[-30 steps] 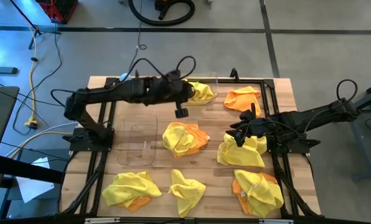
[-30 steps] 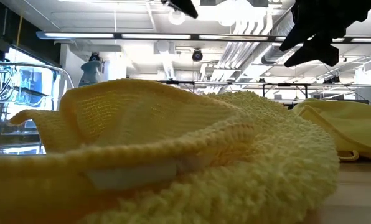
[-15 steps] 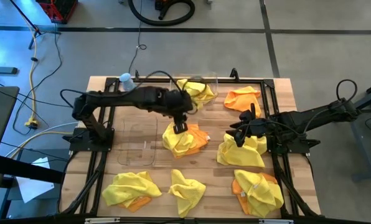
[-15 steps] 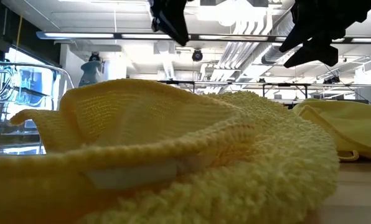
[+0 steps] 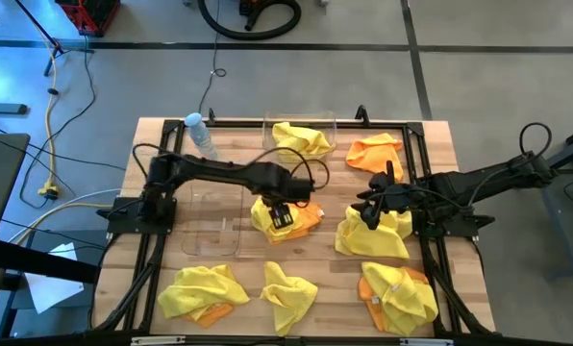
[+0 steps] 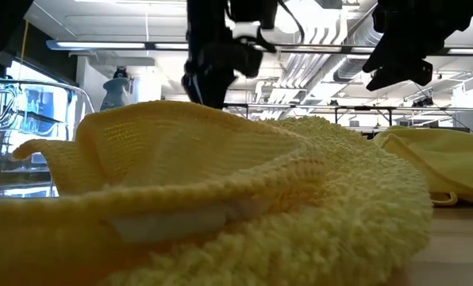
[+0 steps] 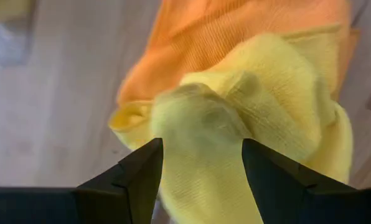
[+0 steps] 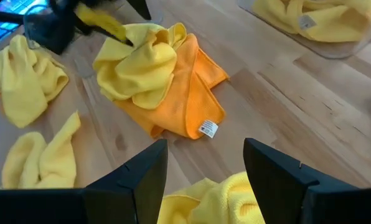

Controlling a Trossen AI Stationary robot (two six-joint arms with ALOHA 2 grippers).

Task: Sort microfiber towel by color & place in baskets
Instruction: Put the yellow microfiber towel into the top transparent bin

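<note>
At the table's centre a yellow microfiber towel (image 5: 272, 213) lies bunched on an orange one (image 5: 311, 213). My left gripper (image 5: 280, 213) is down over this pile, open, its fingers either side of a raised yellow fold (image 7: 201, 124). My right gripper (image 5: 368, 213) hangs open above another yellow towel (image 5: 373, 238) on the right. One clear basket (image 5: 323, 130) at the far edge holds a yellow towel (image 5: 301, 141). A second clear basket (image 5: 212, 219) stands left of centre. My left gripper comes at the yellow towel's raised fold (image 7: 192, 106) from above, pointing down, one finger on each side of it. I cannot tell whether the fingers touch the cloth.
A water bottle (image 5: 199, 133) stands at the far left. An orange towel (image 5: 375, 152) lies far right. Along the near edge lie a yellow-on-orange pile (image 5: 205, 291), a yellow towel (image 5: 288, 293) and another yellow-on-orange pile (image 5: 397, 293). A yellow towel (image 6: 221, 199) fills the low view.
My left gripper has come away from the far basket toward the table's near edge and gone down onto the centre pile of yellow and orange towels. The towels have stayed in place.
</note>
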